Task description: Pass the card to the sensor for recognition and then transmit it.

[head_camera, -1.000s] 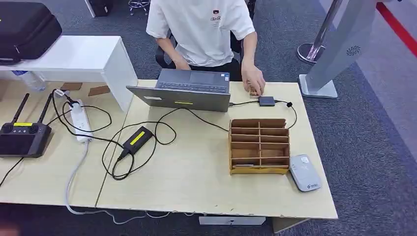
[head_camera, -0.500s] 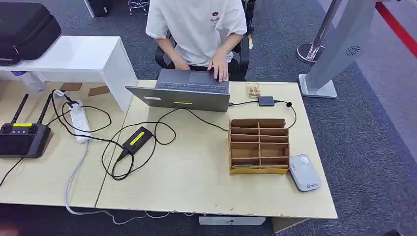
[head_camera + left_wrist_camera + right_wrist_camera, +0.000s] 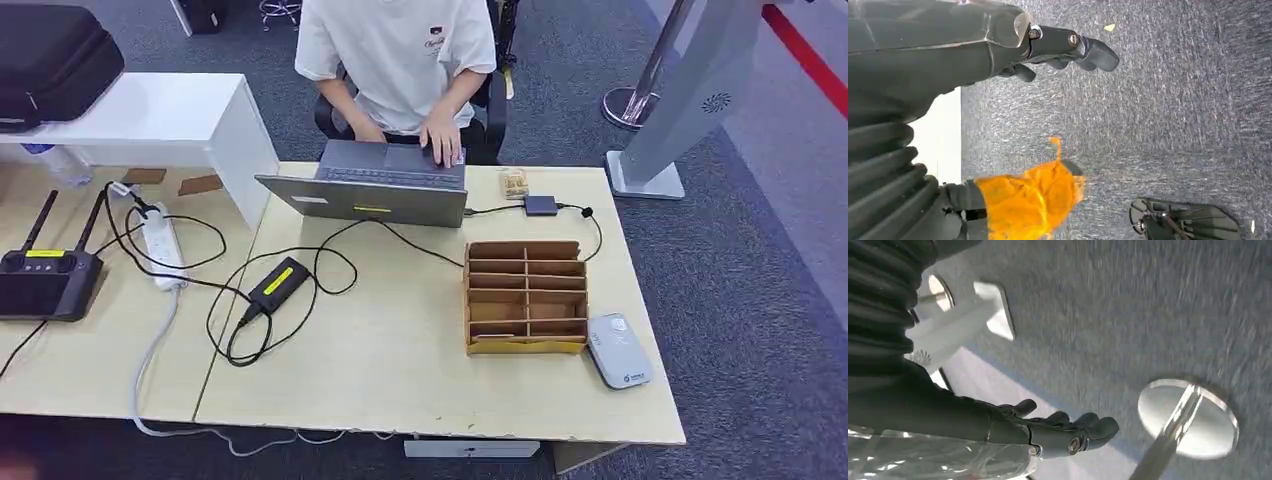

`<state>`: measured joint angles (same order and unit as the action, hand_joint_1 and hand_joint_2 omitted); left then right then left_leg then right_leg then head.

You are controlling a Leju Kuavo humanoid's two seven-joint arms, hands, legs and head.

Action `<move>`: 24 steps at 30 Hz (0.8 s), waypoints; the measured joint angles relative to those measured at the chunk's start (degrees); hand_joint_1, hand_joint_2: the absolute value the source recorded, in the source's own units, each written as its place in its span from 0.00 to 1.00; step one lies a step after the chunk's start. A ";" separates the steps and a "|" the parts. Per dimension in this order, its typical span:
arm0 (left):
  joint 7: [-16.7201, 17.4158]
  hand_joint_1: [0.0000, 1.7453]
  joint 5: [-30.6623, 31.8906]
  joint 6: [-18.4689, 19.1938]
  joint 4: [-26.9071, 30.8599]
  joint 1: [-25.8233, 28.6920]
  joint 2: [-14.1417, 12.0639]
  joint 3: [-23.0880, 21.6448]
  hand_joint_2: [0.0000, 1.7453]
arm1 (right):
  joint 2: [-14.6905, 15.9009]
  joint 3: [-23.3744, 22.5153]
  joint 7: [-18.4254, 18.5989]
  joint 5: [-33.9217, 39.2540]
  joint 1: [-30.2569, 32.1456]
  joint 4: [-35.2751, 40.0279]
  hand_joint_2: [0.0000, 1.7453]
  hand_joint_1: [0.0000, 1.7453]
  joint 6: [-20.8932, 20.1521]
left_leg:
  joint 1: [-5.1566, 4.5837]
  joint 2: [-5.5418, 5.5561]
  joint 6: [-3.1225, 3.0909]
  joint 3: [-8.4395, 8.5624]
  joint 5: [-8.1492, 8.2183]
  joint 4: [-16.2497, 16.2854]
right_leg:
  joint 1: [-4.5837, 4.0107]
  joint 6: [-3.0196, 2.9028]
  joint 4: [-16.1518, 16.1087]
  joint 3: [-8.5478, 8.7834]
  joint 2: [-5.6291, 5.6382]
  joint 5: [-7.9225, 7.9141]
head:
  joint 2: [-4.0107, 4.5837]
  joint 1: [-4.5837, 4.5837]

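Thin, pale and flat: the card (image 3: 493,337), little more than a light strip in the nearest left compartment of the wooden divider box (image 3: 526,295), too small to make out any print. Just beside the box's near right corner, not quite touching it, the grey-white sensor (image 3: 618,350), close to the right edge of the table (image 3: 400,380) and not far from its near edge. Left of the box, a broad stretch of bare tabletop reaching to the looped black cable (image 3: 300,300) and its power brick (image 3: 278,282). Behind the box, a small dark adapter (image 3: 541,205) on a thin lead, then the laptop (image 3: 375,185) with a person's hand (image 3: 441,140) resting on it. Over grey carpet, left hand (image 3: 1068,47) holding nothing, fingers stretched out and slightly apart. Likewise right hand (image 3: 1063,432), empty, fingers loosely spread above the floor near a round metal stand base (image 3: 1188,417).
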<state>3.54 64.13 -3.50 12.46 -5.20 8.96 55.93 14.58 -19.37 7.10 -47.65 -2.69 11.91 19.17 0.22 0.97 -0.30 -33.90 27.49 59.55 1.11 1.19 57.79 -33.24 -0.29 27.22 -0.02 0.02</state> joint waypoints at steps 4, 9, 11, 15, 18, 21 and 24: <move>0.79 0.00 0.26 -0.92 0.00 0.02 0.17 0.13 1.00 | -3.04 -0.26 0.68 -0.33 0.06 -0.33 1.00 0.00 -0.92 | 0.02 -0.03 0.00 0.00 0.00 0.00 | -0.02 0.00 0.00 0.01 0.03 0.00 | 0.00 -0.04; 1.07 0.00 1.71 -2.69 0.00 0.04 0.50 0.13 1.00 | -7.96 -0.66 2.65 -0.33 0.27 -0.61 1.00 0.00 -2.16 | 0.02 -0.04 0.01 0.01 0.00 0.00 | 0.00 0.00 0.02 0.00 0.05 0.00 | 0.00 -0.02; 1.07 0.00 2.08 -3.35 0.00 0.10 0.72 0.13 1.00 | -9.27 -0.96 2.97 0.33 0.31 -0.68 1.00 0.00 -2.23 | 0.02 -0.04 0.01 0.01 -0.01 0.00 | -0.02 -0.01 0.02 0.01 0.05 0.00 | 0.00 0.00; 1.09 0.00 2.16 -4.33 0.00 0.15 1.16 0.13 1.00 | -12.02 -1.03 2.64 0.35 0.60 -0.72 1.00 0.00 -2.25 | 0.02 -0.06 0.03 -0.01 -0.02 0.00 | -0.01 -0.01 0.02 0.00 0.07 0.00 | 0.00 0.07; 3.81 0.00 3.87 -8.29 0.00 0.19 1.57 0.06 1.00 | -14.10 -1.03 1.44 0.17 0.63 -0.76 1.00 0.00 -1.59 | 0.02 -0.06 0.03 0.00 -0.02 0.00 | -0.01 -0.01 0.02 0.01 0.07 0.00 | 0.00 0.02; 5.64 0.00 5.03 -12.71 0.00 0.26 1.81 -0.04 1.00 | -15.74 -1.18 1.14 0.53 0.62 -0.81 1.00 0.00 -1.42 | 0.02 -0.06 0.03 0.00 -0.02 0.00 | -0.01 -0.01 0.02 0.00 0.07 0.00 | 0.00 -0.04; 6.21 0.00 5.81 -16.71 0.00 0.29 2.10 -0.17 0.00 | -17.65 -2.33 1.14 2.96 0.61 -0.81 1.00 0.00 -1.35 | 0.02 -0.06 0.04 0.00 -0.02 0.00 | -0.01 -0.01 0.02 0.01 0.07 0.00 | 0.00 0.02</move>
<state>9.75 69.94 -20.21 12.46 -4.91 11.06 55.76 -3.08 -21.70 8.24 -44.69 -2.07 11.10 17.81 0.24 0.92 -0.26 -33.90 27.47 59.56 1.10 1.18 57.81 -33.23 -0.22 27.22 -0.02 0.04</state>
